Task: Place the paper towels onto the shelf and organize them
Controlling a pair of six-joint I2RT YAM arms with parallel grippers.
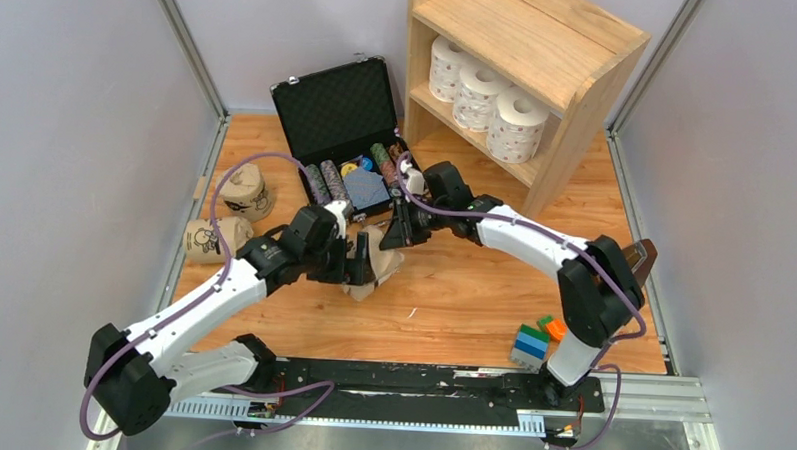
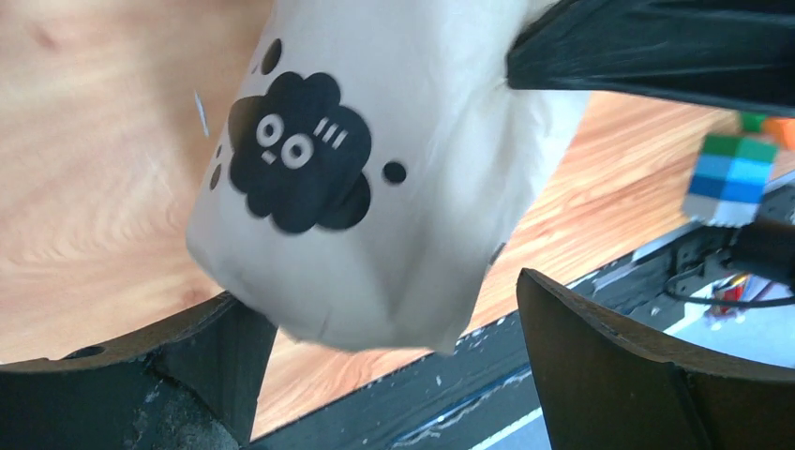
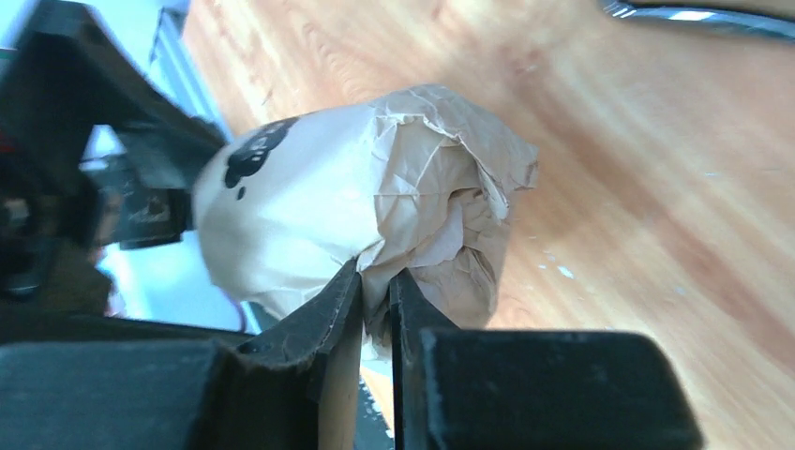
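A tan-wrapped paper towel roll [image 1: 381, 267] with a black cloud print hangs just above the wooden floor mid-table. My right gripper [image 1: 396, 233] is shut on its crumpled wrapper end [image 3: 441, 187]; in the right wrist view the gripper [image 3: 375, 278] pinches the paper. My left gripper [image 1: 360, 261] is open, its fingers [image 2: 216, 361] on either side of the roll [image 2: 375, 187] with a gap on the right. Two more tan rolls [image 1: 244, 191] [image 1: 211, 238] lie at the left. Three white rolls [image 1: 482, 96] stand on the shelf's [image 1: 579, 101] inner board.
An open black case [image 1: 339, 103] with striped poker-chip rows stands behind the grippers, left of the shelf. A stack of coloured blocks [image 1: 532, 342] sits at the front right, also in the left wrist view [image 2: 736, 178]. Grey walls enclose both sides.
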